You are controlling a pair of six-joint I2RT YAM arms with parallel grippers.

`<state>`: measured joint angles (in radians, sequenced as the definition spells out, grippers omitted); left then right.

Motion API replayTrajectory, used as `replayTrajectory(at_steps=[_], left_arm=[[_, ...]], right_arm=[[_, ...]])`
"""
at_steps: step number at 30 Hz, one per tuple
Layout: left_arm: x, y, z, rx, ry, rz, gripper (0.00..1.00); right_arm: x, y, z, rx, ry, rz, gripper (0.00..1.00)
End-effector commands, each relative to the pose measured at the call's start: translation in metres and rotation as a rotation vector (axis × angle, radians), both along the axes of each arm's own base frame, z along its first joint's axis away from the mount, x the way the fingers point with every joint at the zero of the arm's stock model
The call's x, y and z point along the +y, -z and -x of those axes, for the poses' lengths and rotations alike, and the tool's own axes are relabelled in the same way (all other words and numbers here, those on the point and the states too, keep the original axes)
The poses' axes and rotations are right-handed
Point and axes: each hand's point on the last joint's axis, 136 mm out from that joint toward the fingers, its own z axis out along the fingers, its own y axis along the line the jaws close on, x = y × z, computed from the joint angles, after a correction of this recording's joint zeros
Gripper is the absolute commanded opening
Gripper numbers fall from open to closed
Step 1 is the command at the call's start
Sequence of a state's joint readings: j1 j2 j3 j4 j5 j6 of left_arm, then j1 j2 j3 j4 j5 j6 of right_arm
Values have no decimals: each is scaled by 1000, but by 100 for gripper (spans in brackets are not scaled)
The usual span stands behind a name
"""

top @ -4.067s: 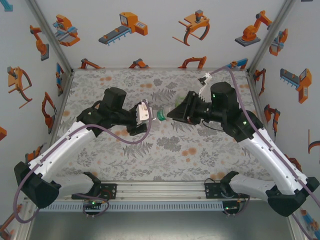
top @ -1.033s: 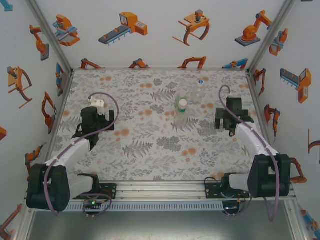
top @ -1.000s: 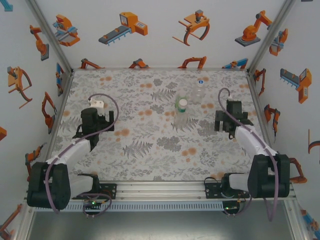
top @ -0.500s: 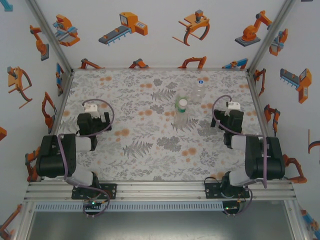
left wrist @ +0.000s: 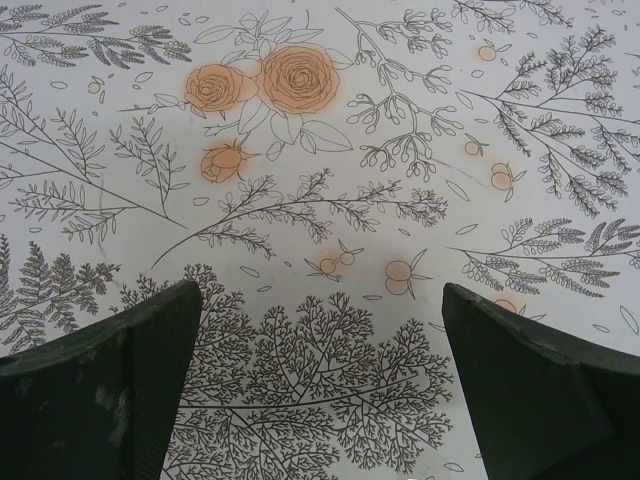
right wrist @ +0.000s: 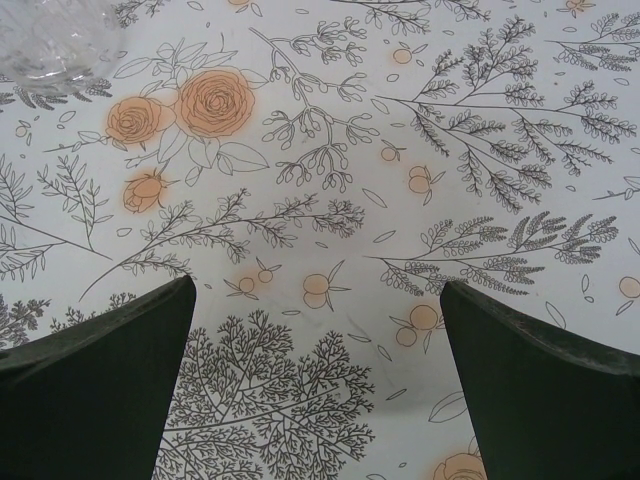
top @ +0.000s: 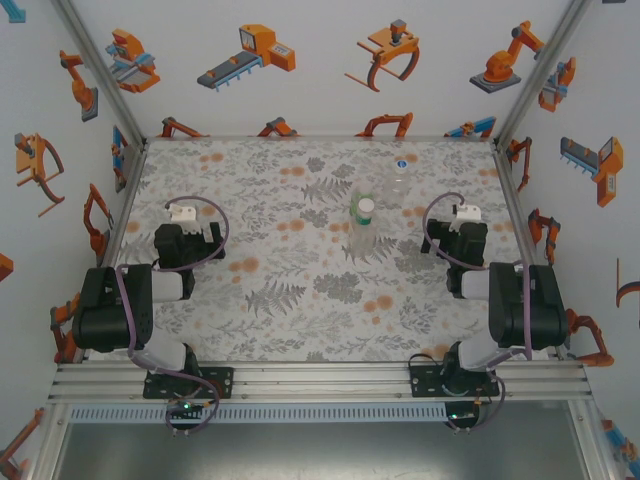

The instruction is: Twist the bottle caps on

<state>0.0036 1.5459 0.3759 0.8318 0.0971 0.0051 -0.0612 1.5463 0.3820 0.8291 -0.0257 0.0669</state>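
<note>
Three bottles stand in the middle-back of the table. A green-tinted bottle [top: 361, 232] carries a white cap [top: 365, 206]. Behind it to the right a clear bottle [top: 397, 186] wears a blue cap [top: 400, 160]. My left gripper [top: 184, 247] hangs over the left side of the table, far from the bottles. In the left wrist view that gripper [left wrist: 320, 300] is open over bare cloth. My right gripper [top: 459, 240] hangs right of the bottles, and the right wrist view shows it [right wrist: 315, 295] open and holding nothing. A clear bottle's base [right wrist: 55, 40] sits at that view's top left corner.
The table [top: 300, 300] is covered with a flower-and-fern printed cloth. White walls with orange robot stickers enclose it on three sides. Both arms are folded back near their bases [top: 185, 380] at the front rail.
Earlier both grippers met at the centre around a green bottle. Since then both arms have pulled back and folded toward their bases, and the bottles stand free on the table.
</note>
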Motion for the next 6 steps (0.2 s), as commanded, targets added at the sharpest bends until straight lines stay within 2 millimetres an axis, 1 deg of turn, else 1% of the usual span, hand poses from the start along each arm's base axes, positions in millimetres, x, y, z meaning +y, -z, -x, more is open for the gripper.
replayTrajectory(at_steps=[1, 6], left_arm=[[1, -15, -8, -49, -12, 19, 97], [1, -16, -9, -51, -12, 17, 97]], right_arm=[[-3, -12, -5, -51, 10, -5, 99], [-3, -11, -5, -41, 10, -3, 99]])
